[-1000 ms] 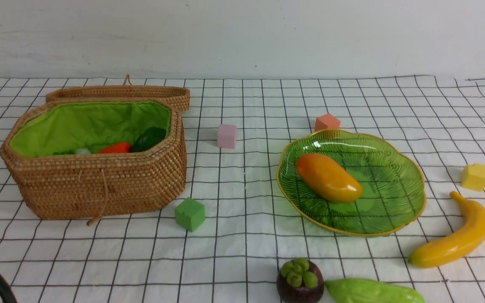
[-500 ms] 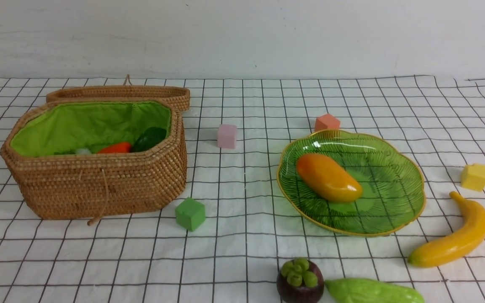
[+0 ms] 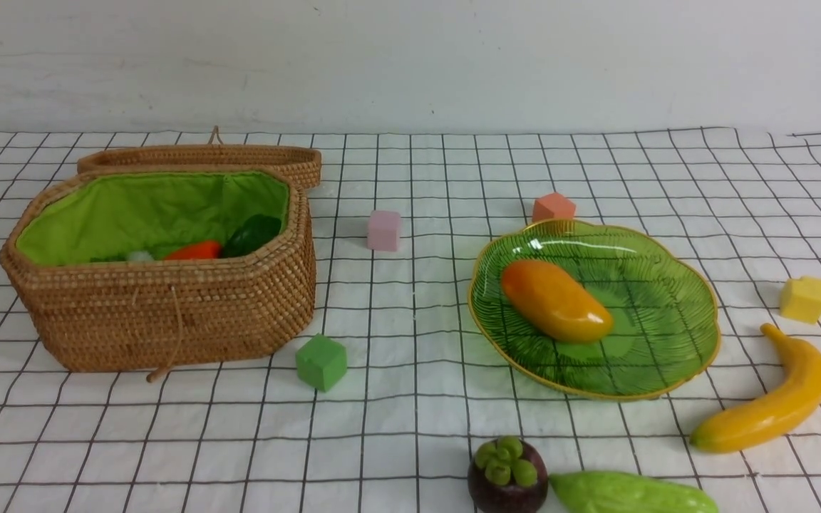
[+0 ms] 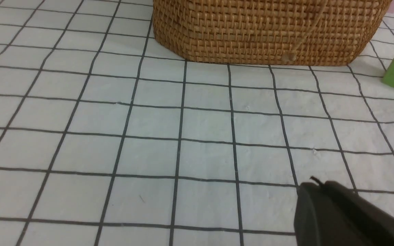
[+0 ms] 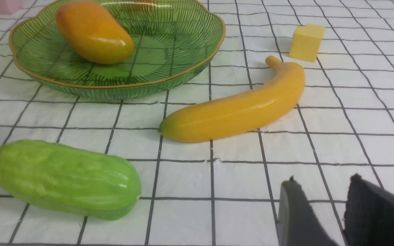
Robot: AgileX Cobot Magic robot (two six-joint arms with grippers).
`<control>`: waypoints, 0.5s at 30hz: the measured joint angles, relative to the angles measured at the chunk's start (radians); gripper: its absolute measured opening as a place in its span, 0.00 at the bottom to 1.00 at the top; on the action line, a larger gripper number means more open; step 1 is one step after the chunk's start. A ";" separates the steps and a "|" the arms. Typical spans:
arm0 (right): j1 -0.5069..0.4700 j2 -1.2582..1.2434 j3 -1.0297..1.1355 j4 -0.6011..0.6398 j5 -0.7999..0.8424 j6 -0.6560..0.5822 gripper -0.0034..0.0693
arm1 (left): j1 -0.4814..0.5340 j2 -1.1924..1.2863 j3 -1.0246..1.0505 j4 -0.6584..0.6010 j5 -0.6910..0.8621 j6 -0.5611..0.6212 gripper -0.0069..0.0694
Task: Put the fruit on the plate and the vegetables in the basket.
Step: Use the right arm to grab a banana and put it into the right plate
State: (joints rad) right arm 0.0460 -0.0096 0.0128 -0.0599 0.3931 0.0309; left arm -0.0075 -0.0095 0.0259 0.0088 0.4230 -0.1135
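The open wicker basket (image 3: 168, 313) stands at the left, with the carrot (image 3: 195, 250) and the white radish (image 3: 140, 255) inside. The mango (image 3: 556, 301) lies on the green plate (image 3: 667, 299). The banana (image 3: 774, 406) lies on the cloth right of the plate. The mangosteen (image 3: 508, 474) and the light-green gourd (image 3: 631, 493) lie at the front edge. My right gripper (image 5: 322, 181) is open and empty, near the gourd (image 5: 63, 179) and the banana (image 5: 238, 109). My left gripper (image 4: 315, 184) is shut and empty, in front of the basket (image 4: 268, 30).
A green cube (image 3: 321, 362) sits by the basket's front right corner. A pink cube (image 3: 384, 230) sits left of the plate and a salmon cube (image 3: 553, 207) behind it. A yellow cube (image 3: 804, 299) sits at the right. The basket lid lies open behind it.
A dark part of my left arm showed at the front view's lower left corner one second ago and has left that view. The objects have not moved.
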 joint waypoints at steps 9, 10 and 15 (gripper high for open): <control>0.000 0.000 0.000 -0.042 0.004 0.000 0.38 | 0.000 0.000 0.000 0.002 0.000 0.000 0.08; 0.000 0.000 0.000 -0.045 0.004 0.000 0.38 | 0.000 0.000 0.000 0.002 0.000 0.000 0.08; 0.000 0.000 0.000 -0.052 0.004 0.000 0.38 | 0.000 0.000 0.000 0.002 0.000 0.000 0.08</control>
State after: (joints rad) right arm 0.0460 -0.0096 0.0128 -0.1121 0.3971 0.0309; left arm -0.0075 -0.0095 0.0259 0.0106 0.4230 -0.1135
